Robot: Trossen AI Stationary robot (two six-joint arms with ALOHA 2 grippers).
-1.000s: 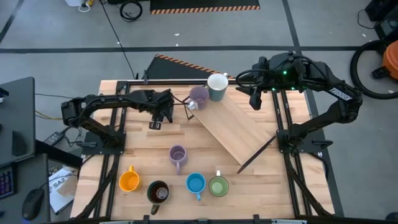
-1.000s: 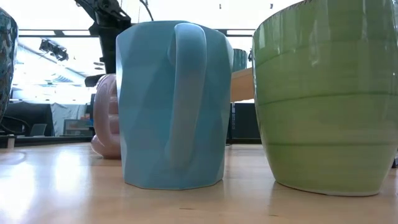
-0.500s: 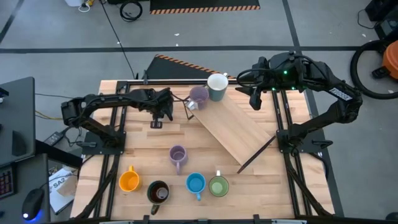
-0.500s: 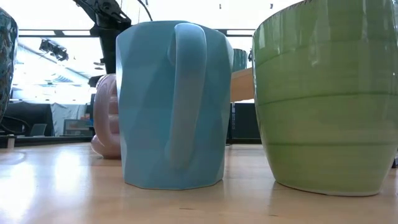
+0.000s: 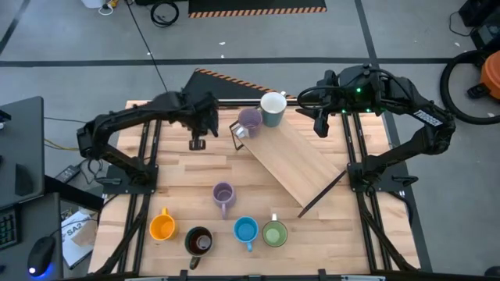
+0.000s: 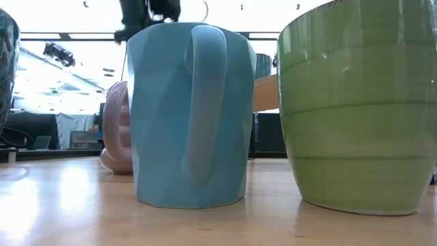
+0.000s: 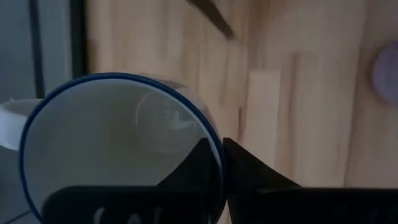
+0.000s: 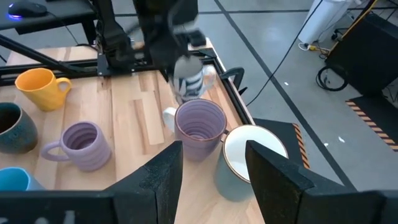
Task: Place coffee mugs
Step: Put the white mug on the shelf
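tabletop [image 5: 180, 176]: pale wood planks, ramp board [image 5: 301, 160] lying diagonal
floor [image 5: 70, 70]: grey concrete, striped mat [image 5: 223, 78]
left tool [image 7: 219, 152]: clamped on white mug [image 7: 118, 149]
right tool [image 8: 211, 168]: spread wide

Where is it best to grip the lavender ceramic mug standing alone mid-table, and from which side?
Probably its rim wall, from straight above: the lavender ceramic mug stands upright, mouth open, space all around. Put one finger inside, opposite the handle. The left hand holds a blue-rimmed white mug; the open right hand, near the wooden ramp, is free.
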